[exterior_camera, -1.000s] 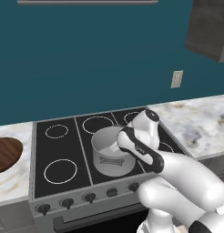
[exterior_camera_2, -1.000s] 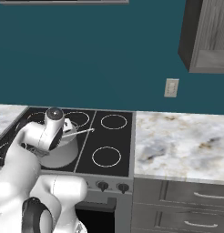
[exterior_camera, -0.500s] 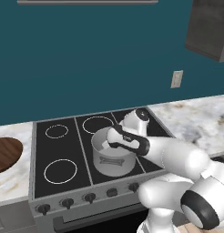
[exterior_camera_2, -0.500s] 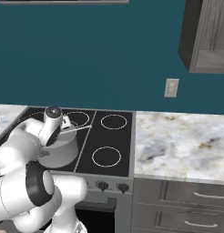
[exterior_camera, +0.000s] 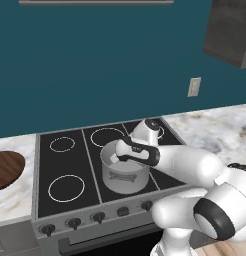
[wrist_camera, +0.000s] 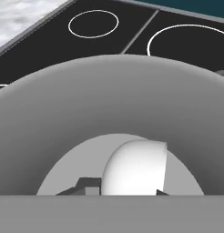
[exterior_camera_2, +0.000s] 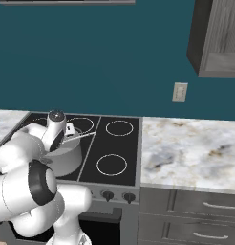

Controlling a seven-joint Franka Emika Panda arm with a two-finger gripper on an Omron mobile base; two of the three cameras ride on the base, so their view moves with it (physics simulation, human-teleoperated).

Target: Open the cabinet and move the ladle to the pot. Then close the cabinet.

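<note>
Here, white Franka arm folded low over the black six-ring cooktop point(exterior_camera: 70, 165), two-finger gripper point(exterior_camera: 116, 159) dipped into the mouth of the straight-sided light grey metal pot point(exterior_camera: 124, 175) on the front burner nearest the marble counter point(exterior_camera_2: 196, 148). Jaws held apart on either side of the bowl, pinching the pale, thin-handled ladle point(wrist_camera: 134, 167), its rounded bowl hanging inside the pot, just above the floor, slim handle slanting out over the rim in the right base view. Dark grey wood-grain wall cabinet point(exterior_camera_2: 217, 38) up at the far side, well apart from the pot; door position not clear from these angles. Likely risks: release from a tilt, leaving the ladle tipped over the rim; wrist or fingers catching the pot wall on withdrawal and dragging the pot; cabinet left unclosed afterwards.
</note>
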